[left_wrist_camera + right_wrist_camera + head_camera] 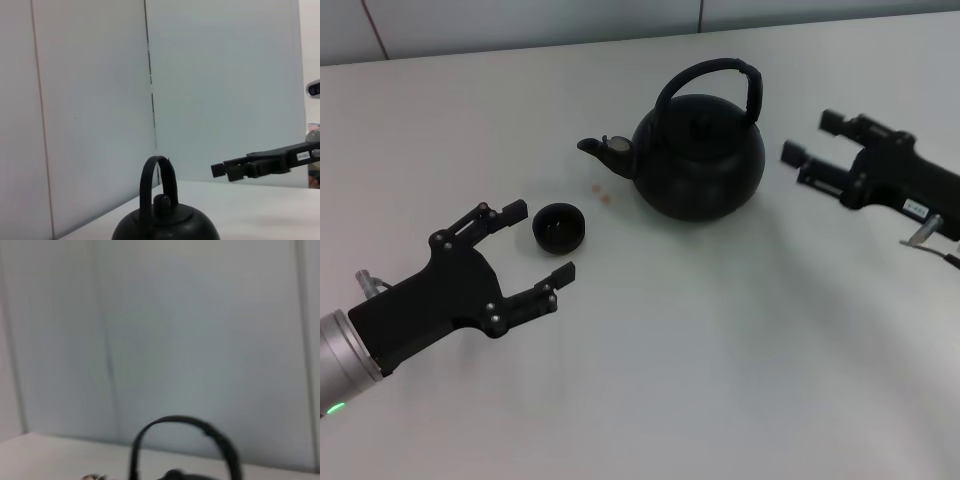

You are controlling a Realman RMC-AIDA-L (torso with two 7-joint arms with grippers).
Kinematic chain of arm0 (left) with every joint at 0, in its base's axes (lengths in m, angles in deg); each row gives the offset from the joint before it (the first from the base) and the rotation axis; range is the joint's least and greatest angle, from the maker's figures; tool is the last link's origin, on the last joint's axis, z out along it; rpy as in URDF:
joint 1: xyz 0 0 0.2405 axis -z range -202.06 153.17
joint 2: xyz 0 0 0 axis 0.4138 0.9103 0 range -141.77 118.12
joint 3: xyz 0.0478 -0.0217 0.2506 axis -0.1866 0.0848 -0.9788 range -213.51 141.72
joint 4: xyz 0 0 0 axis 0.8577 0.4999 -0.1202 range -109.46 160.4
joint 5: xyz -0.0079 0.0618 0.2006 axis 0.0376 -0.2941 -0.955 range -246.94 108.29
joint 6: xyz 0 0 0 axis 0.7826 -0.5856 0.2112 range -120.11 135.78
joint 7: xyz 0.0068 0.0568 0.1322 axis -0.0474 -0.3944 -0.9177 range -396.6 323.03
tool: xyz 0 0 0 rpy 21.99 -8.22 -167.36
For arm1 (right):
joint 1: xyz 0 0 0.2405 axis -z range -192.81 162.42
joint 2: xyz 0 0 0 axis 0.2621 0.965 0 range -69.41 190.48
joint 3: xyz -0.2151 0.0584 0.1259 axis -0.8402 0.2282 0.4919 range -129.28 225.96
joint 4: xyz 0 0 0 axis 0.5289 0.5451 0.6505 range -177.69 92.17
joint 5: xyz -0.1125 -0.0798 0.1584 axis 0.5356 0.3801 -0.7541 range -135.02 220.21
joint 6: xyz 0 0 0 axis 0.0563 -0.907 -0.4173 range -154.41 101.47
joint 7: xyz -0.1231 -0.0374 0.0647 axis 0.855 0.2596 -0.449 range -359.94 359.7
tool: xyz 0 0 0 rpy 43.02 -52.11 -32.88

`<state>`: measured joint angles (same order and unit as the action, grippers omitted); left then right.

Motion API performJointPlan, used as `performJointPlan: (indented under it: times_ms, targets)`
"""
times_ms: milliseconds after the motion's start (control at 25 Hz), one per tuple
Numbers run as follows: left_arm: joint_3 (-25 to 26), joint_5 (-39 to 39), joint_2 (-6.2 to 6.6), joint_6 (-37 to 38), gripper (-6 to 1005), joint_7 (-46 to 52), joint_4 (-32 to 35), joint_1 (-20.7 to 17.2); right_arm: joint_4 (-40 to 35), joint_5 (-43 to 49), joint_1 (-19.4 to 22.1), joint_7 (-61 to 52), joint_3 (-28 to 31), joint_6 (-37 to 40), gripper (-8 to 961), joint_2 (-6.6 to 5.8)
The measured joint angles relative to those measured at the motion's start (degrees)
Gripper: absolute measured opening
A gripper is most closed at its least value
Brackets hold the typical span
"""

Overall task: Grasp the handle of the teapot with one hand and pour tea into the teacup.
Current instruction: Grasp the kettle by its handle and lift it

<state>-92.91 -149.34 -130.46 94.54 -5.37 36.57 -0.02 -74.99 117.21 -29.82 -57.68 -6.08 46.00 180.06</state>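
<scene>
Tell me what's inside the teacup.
The teacup stands upright beside the open left gripper, its dark inside showing only shadow. No tea is visible, though black-on-black could hide a little liquid. The teapot stands unlifted, its spout facing the cup.

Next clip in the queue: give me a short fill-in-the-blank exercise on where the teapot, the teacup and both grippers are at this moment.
1. The teapot has its spout turned toward the ____.
2. The left gripper is open, and the teacup sits ____ its fingers.
3. The right gripper is open beside the teapot and holds ____.
4. The handle stands ____ over the lid.

Missing words: teacup; beyond; nothing; upright
</scene>
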Motion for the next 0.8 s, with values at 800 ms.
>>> performJointPlan:
  times_ms: [800]
  targets:
    - [0.2, 0.2, 0.02, -1.9, 864, 0.1, 0.7, 0.4, 13.1, -8.1, -10.3, 10.1, -0.1, -8.3, 746, 0.01]
